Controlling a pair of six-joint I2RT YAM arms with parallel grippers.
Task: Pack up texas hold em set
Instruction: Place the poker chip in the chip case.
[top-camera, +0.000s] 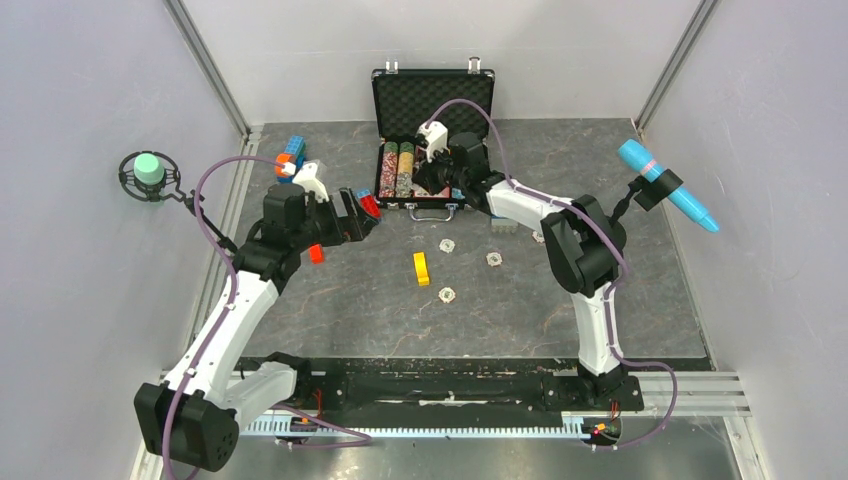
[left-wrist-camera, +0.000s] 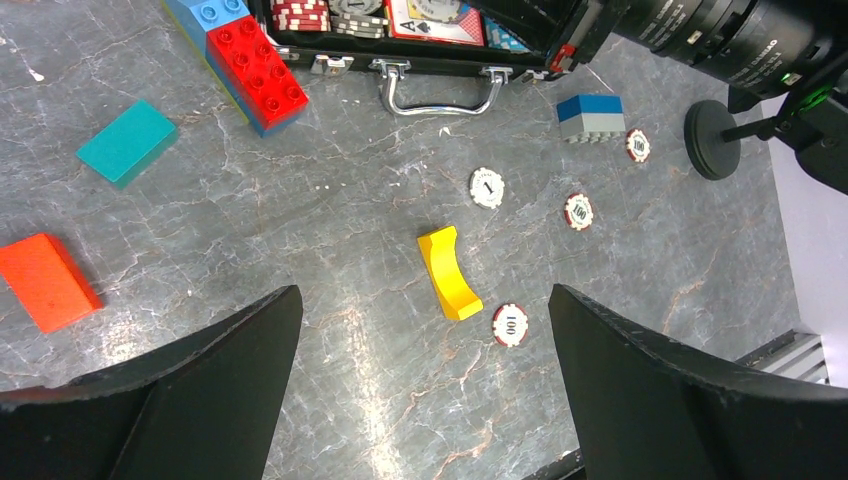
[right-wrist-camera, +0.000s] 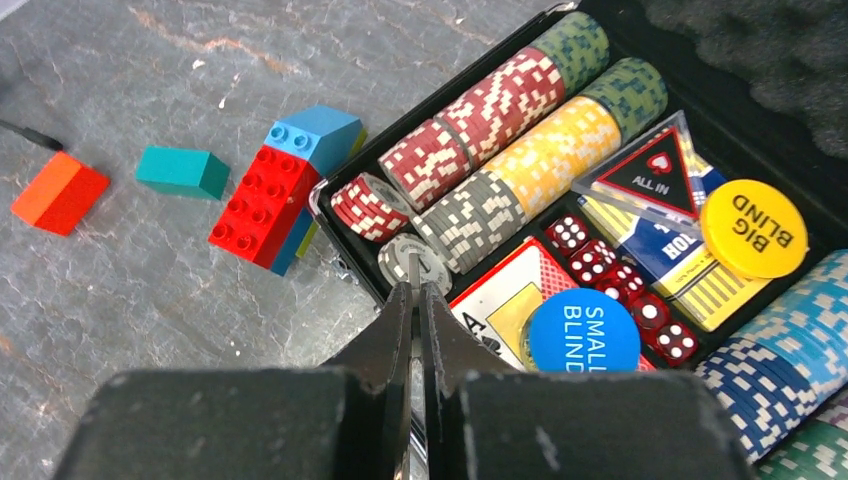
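Note:
The texas hold em set's black case (top-camera: 432, 100) lies open at the back, with rows of coloured chips (right-wrist-camera: 520, 130), cards, dice and blind buttons inside. My right gripper (right-wrist-camera: 415, 290) hovers over its front left corner (top-camera: 432, 178), shut on a thin pale chip held edge-on. Several loose pale-edged chips (left-wrist-camera: 487, 187) (left-wrist-camera: 578, 211) (left-wrist-camera: 510, 325) lie on the table in front of the case handle (left-wrist-camera: 437, 90). My left gripper (left-wrist-camera: 422, 292) stands wide open above the table, left of those chips (top-camera: 362, 218), with nothing between its fingers.
A yellow curved block (left-wrist-camera: 448, 272) lies among the loose chips. Red and blue bricks (left-wrist-camera: 255, 70) sit by the case's left corner, with a teal block (left-wrist-camera: 127, 142) and an orange block (left-wrist-camera: 45, 280) further left. A blue-grey brick (left-wrist-camera: 590, 117) sits right of the handle.

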